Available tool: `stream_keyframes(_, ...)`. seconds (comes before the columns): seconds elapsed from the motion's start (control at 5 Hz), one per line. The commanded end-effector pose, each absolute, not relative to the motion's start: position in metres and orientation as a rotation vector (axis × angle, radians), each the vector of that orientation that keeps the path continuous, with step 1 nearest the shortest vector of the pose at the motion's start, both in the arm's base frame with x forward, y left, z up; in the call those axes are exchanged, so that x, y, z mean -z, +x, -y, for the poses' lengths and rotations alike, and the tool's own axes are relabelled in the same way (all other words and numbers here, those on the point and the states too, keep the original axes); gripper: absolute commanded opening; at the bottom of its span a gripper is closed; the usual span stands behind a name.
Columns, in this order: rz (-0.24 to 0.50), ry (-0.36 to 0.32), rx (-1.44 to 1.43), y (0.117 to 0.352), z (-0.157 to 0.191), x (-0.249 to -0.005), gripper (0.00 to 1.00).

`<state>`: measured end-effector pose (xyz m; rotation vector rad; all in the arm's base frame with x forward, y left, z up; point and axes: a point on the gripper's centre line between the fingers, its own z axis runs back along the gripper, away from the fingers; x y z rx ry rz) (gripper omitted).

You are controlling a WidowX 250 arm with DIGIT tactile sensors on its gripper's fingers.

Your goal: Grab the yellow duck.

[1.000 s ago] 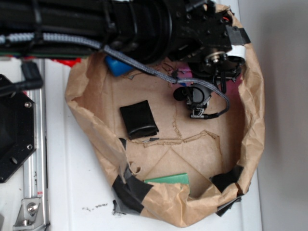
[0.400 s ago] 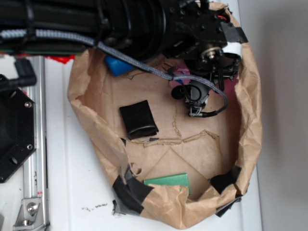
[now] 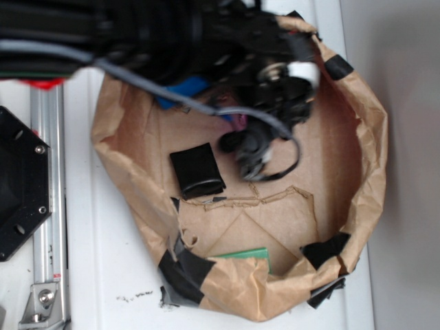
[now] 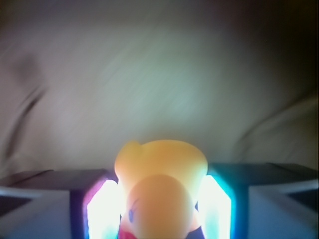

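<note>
Yellow shows at the bottom of the wrist view: the duck [image 4: 159,191] sits squarely between the two glowing fingers [image 4: 103,209], which press against its sides, so the gripper [image 4: 158,211] appears clamped on it, probably to keep it from slipping. From outside the duck is hidden under the blurred arm [image 3: 206,41], above the paper bag's [image 3: 364,158] floor. Nearby lie a black pouch [image 3: 198,170], a blue bottle [image 3: 180,91] and a green block [image 3: 242,255]; none looks in the way.

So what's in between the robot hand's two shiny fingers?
The yellow duck sits right between the fingers of the hand, with one finger on each side. That shows in the wrist view; in the exterior view the arm hides it.
</note>
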<state>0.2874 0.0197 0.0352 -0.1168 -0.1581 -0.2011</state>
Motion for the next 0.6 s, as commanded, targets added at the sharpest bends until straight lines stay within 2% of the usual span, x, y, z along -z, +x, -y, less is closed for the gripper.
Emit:
stream_keyframes(0.0,0.307,-0.061,0.219,0.2776,0.0005,-0.0887,0.00)
stream_keyframes(0.2,0.306,-0.028,0.197,0.2796,-0.0021,-0.0869,0.00)
stream_keyframes(0.4,0.283,-0.038,0.202,0.2812,-0.0033,-0.0828,0.00)
